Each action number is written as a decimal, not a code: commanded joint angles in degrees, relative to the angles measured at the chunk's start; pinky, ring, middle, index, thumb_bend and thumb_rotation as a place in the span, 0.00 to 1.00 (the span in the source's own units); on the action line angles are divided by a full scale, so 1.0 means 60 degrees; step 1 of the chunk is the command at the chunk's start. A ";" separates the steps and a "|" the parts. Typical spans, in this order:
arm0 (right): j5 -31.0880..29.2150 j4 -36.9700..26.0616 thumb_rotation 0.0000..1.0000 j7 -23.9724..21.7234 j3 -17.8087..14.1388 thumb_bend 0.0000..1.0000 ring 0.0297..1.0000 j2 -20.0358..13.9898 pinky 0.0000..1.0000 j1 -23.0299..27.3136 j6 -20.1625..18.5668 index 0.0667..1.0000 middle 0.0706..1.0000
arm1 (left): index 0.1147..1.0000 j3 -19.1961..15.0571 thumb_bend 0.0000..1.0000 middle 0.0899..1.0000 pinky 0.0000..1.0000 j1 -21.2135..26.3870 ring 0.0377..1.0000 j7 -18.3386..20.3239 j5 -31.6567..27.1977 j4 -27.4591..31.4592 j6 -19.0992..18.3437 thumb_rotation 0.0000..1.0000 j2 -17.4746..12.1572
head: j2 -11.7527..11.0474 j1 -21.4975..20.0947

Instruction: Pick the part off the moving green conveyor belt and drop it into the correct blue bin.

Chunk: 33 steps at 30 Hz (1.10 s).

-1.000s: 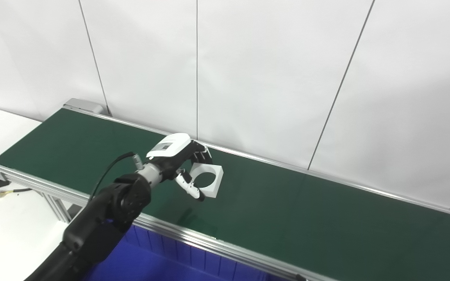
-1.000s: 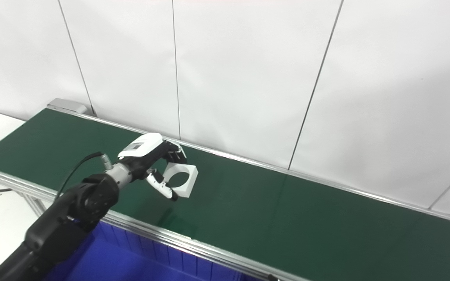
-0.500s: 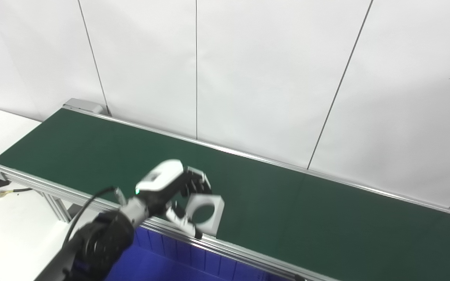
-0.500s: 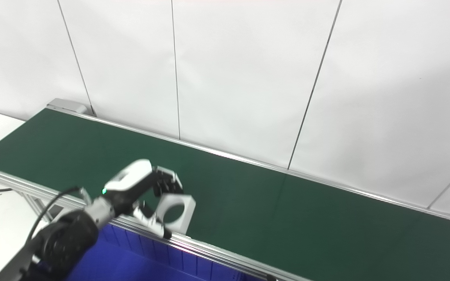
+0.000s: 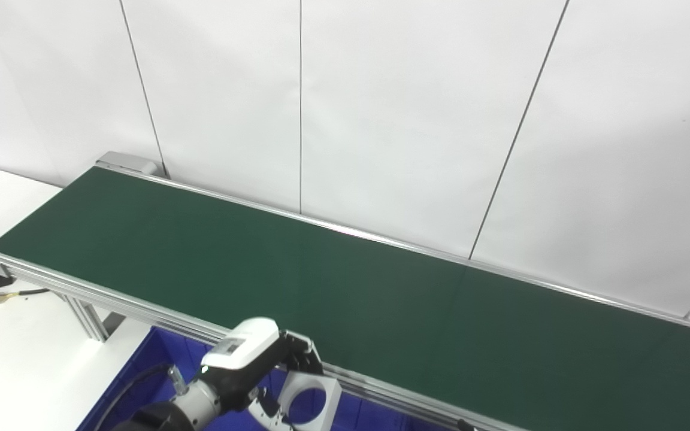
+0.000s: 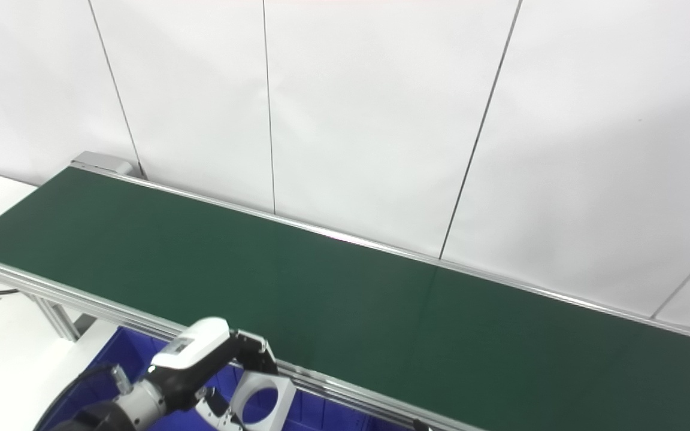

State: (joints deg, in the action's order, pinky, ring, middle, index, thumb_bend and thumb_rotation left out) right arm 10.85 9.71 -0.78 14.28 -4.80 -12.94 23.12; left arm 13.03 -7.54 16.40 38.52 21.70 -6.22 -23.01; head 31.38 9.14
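now left hand (image 5: 249, 374) holds part (image 5: 309, 400)

The left hand (image 5: 248, 365) has a glossy white shell over its back, bearing a small grey rectangular label with fine print too small to read. Below the shell the fingers (image 5: 298, 354) are black with pale metallic segments, and the thumb shows white with a dark tip. Behind the hand sits a silver metal wrist collar with a small protruding connector, from which a thin black cable loops back toward the rounded black forearm.
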 commanded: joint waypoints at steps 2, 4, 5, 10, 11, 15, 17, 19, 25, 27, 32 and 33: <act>-0.0024 -0.0453 0.37 -0.0104 -0.0086 0.61 0.79 -0.0025 0.73 -0.0021 -0.0016 0.90 0.84 | 0.43 0.0034 0.52 0.42 0.63 -0.0060 0.52 -0.0283 0.0188 0.0118 0.0366 0.00 0.0035 | 0.0229 -0.0024; -0.0020 -0.0578 0.38 -0.0137 -0.0112 0.62 0.79 -0.0046 0.72 -0.0048 -0.0091 0.90 0.84 | 0.43 0.0074 0.52 0.42 0.61 -0.0149 0.51 -0.0388 0.0257 -0.0091 0.0480 0.00 0.0053 | 0.0322 0.0008; -0.0035 -0.0634 0.38 -0.0158 -0.0124 0.62 0.79 -0.0056 0.73 -0.0061 -0.0136 0.90 0.84 | 0.43 0.0097 0.52 0.41 0.60 -0.0179 0.50 -0.0435 0.0308 -0.0179 0.0517 0.00 0.0060 | 0.0337 0.0013; -0.0115 -0.0865 0.38 -0.0258 -0.0212 0.63 0.78 -0.0113 0.72 -0.0076 -0.0276 0.90 0.83 | 0.44 0.0335 0.52 0.41 0.58 -0.0255 0.48 -0.0872 0.0958 -0.0791 0.0799 0.00 0.0079 | 0.0643 0.0086; -0.0131 -0.0908 0.38 -0.0284 -0.0233 0.63 0.78 -0.0129 0.72 -0.0070 -0.0314 0.89 0.83 | 0.44 0.0367 0.52 0.41 0.58 -0.0267 0.48 -0.0998 0.1037 -0.0922 0.0912 0.00 0.0102 | 0.0726 0.0105; -0.0226 -0.0989 0.39 -0.0375 -0.0311 0.63 0.78 -0.0207 0.72 -0.0007 -0.0417 0.89 0.83 | 0.44 0.0457 0.52 0.41 0.57 -0.0266 0.47 -0.1062 0.1065 -0.1235 0.1004 0.00 0.0209 | 0.1000 0.0212; -0.0295 -0.1035 0.39 -0.0425 -0.0352 0.64 0.78 -0.0223 0.72 0.0023 -0.0501 0.89 0.83 | 0.44 0.0485 0.52 0.41 0.57 -0.0244 0.47 -0.1024 0.1079 -0.1301 0.0994 0.00 0.0251 | 0.1143 0.0243; -0.0323 -0.1090 0.41 -0.0480 -0.0397 0.65 0.78 -0.0243 0.72 0.0057 -0.0592 0.89 0.83 | 0.43 0.0525 0.52 0.41 0.57 -0.0210 0.47 -0.1018 0.1118 -0.1372 0.0984 0.00 0.0291 | 0.1311 0.0277; -0.0408 -0.1249 0.49 -0.0593 -0.0582 0.68 0.78 -0.0292 0.71 0.0224 -0.0983 0.89 0.83 | 0.43 0.0588 0.52 0.41 0.59 0.0013 0.47 -0.0926 0.1011 -0.1610 0.0873 0.00 0.0432 | 0.1982 0.0422; -0.0408 -0.1232 0.51 -0.0634 -0.0622 0.69 0.77 -0.0331 0.70 0.0281 -0.0972 0.89 0.83 | 0.43 0.0576 0.52 0.41 0.58 0.0062 0.46 -0.0863 0.0950 -0.1648 0.0804 0.00 0.0502 | 0.2051 0.0449; -0.0463 -0.1297 0.53 -0.0686 -0.0716 0.71 0.77 -0.0365 0.70 0.0373 -0.1083 0.89 0.82 | 0.43 0.0546 0.52 0.41 0.58 0.0148 0.46 -0.0684 0.0928 -0.1630 0.0545 0.00 0.0658 | 0.2328 0.0495; -0.0483 -0.1311 0.53 -0.0703 -0.0730 0.71 0.77 -0.0372 0.70 0.0385 -0.1103 0.89 0.82 | 0.43 0.0544 0.52 0.41 0.57 0.0163 0.46 -0.0709 0.0903 -0.1642 0.0569 0.00 0.0673 | 0.2380 0.0497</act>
State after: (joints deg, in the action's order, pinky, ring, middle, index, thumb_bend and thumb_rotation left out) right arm 8.51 3.81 -4.68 10.32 -6.75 -11.29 16.45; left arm 16.73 -7.89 12.91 44.49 10.94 -3.12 -19.08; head 45.26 12.13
